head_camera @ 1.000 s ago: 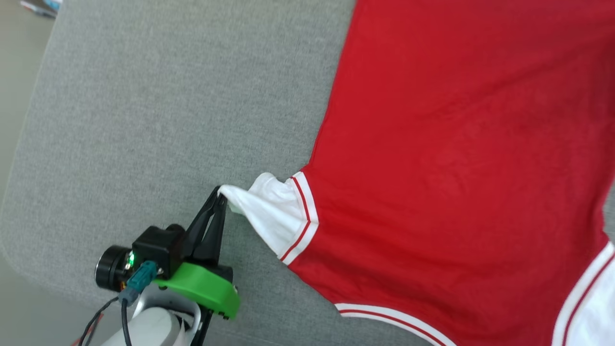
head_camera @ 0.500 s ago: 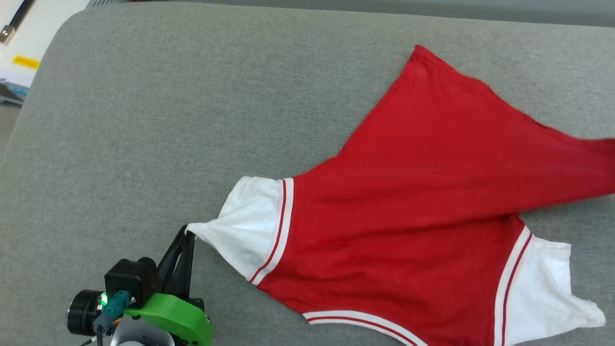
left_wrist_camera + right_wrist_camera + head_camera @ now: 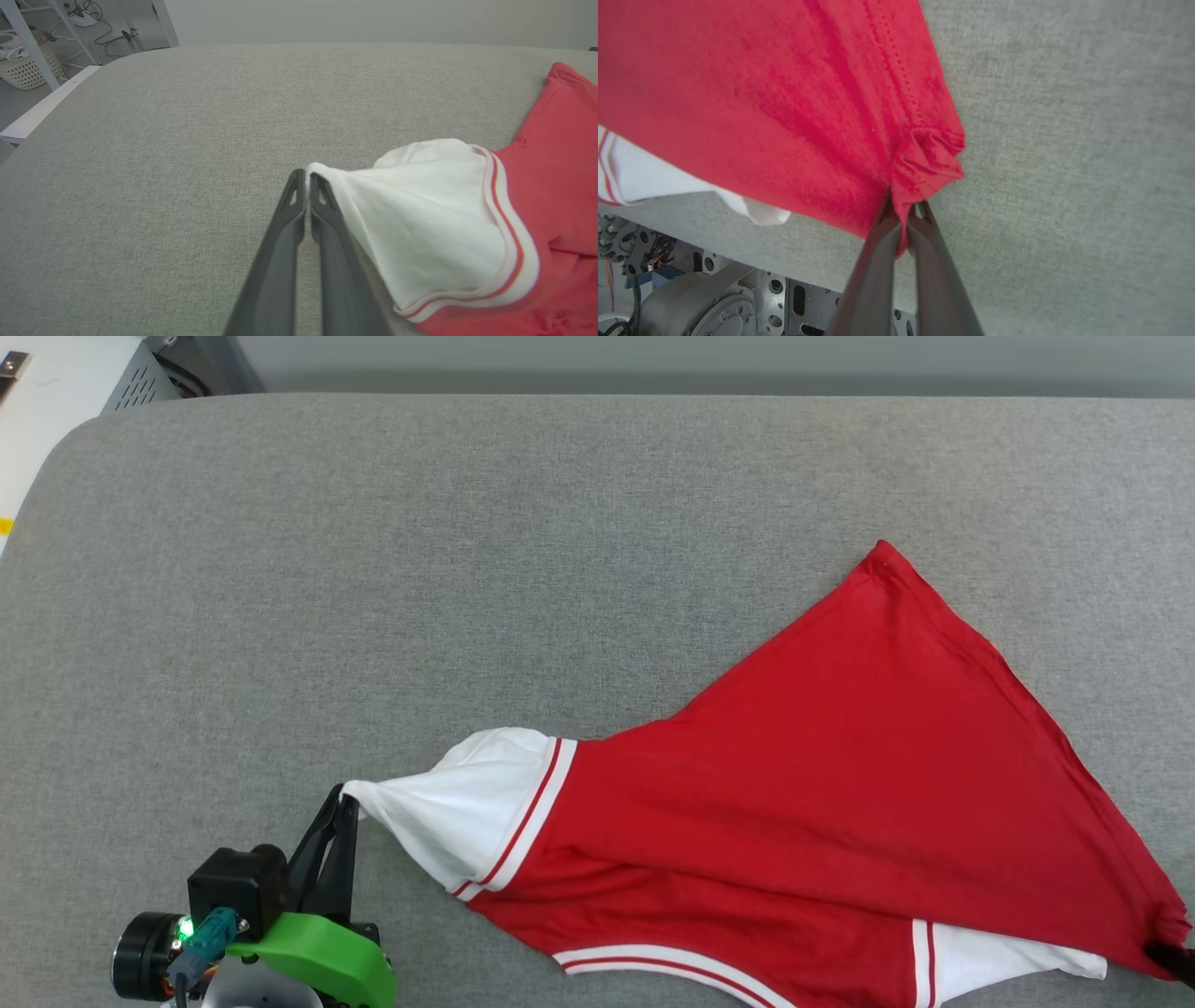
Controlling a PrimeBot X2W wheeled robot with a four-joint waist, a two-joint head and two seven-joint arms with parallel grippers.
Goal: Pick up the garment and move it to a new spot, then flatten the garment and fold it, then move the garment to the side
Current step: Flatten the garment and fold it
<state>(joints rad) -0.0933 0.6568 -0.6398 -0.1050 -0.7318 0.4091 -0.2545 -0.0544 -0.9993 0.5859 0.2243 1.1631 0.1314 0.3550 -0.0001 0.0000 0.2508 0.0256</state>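
The garment [image 3: 840,784] is a red shirt with white, red-striped sleeves, folded over itself on the grey padded table [image 3: 373,569]. At the lower left, my left gripper [image 3: 345,798] is shut on the tip of the white sleeve [image 3: 448,812], which is pulled taut toward it. The left wrist view has the same pinch, left gripper [image 3: 306,175] on the white sleeve [image 3: 420,224]. My right gripper [image 3: 903,210] is shut on a bunched red hem corner of the garment [image 3: 784,93]. In the head view only its dark fingertip [image 3: 1172,957] peeks in at the right edge, by the red corner.
A grey metal box [image 3: 159,369] and a white surface stand beyond the table's far left corner. A wicker basket [image 3: 23,65] and white furniture legs sit on the floor to the left. The robot's base [image 3: 714,298] lies under the table's near edge.
The head camera has swung, so the whole picture shifted. The red hem corner has been drawn over toward the right gripper, covering the right sleeve. Both grips have held.
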